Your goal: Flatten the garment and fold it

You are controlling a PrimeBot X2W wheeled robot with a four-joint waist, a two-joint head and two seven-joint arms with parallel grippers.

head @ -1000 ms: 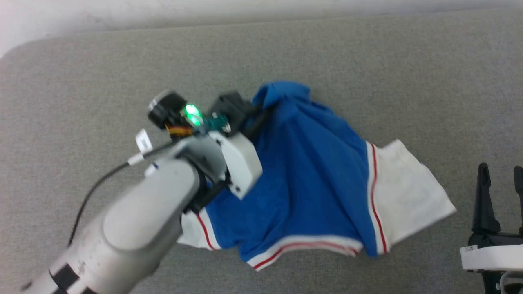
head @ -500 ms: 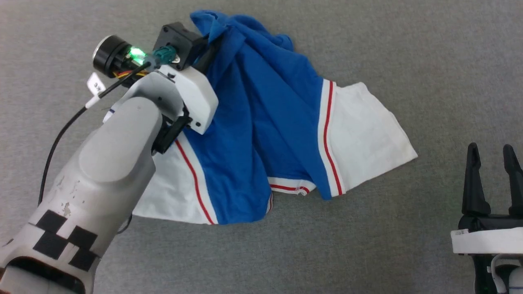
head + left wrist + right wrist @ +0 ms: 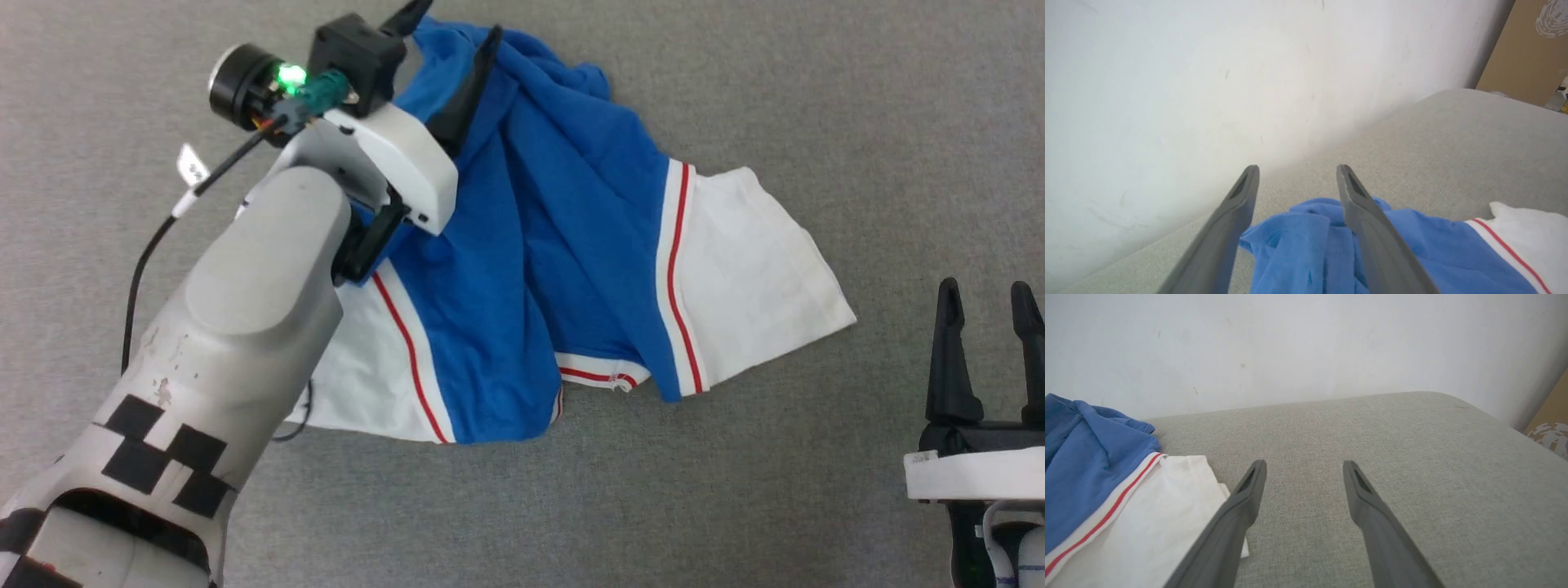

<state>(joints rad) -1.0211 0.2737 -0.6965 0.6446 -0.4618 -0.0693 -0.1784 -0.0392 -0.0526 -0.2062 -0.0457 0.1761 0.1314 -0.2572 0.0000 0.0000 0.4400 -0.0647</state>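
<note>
Two dark-fingered tools stand spread apart over a grey cloth-covered surface (image 3: 816, 122), neither pinching anything. The left tool (image 3: 447, 37) reaches to the far edge of the garment (image 3: 522, 269), a royal-blue jersey lying crumpled and creased near the middle of the surface, and the wrist view shows a bunched fold of blue cloth (image 3: 1306, 245) between and beneath its parted fingers (image 3: 1241, 204); whether they touch it cannot be told. A white sleeve (image 3: 759, 261) edged with thin red stripes fans out flat toward the right tool (image 3: 984, 290), which hangs well apart from the garment at the near right. A white wall (image 3: 1167, 81) rises behind the surface.
</note>
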